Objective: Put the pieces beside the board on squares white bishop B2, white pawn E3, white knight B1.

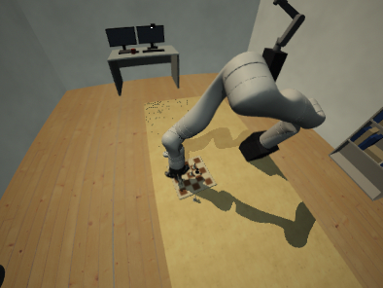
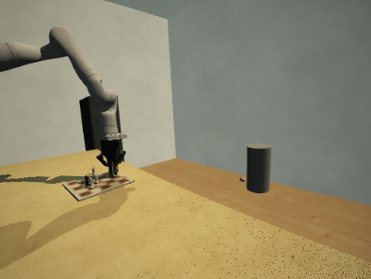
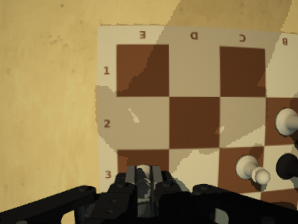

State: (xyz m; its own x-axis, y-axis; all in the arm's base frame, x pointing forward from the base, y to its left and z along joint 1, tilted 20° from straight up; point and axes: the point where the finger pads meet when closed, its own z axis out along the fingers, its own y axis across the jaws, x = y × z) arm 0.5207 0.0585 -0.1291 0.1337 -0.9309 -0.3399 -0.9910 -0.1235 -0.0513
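Apparently, the white pawn (image 3: pixel 144 172) sits between the gripper's (image 1: pixel 179 179) (image 2: pixel 113 170) (image 3: pixel 144 178) fingers.

The board (image 1: pixel 212 184) (image 2: pixel 75 194) (image 3: pixel 194 71) is checked brown and cream, the mat (image 1: pixel 224 234) (image 2: pixel 155 236) (image 3: pixel 45 100) yellow.
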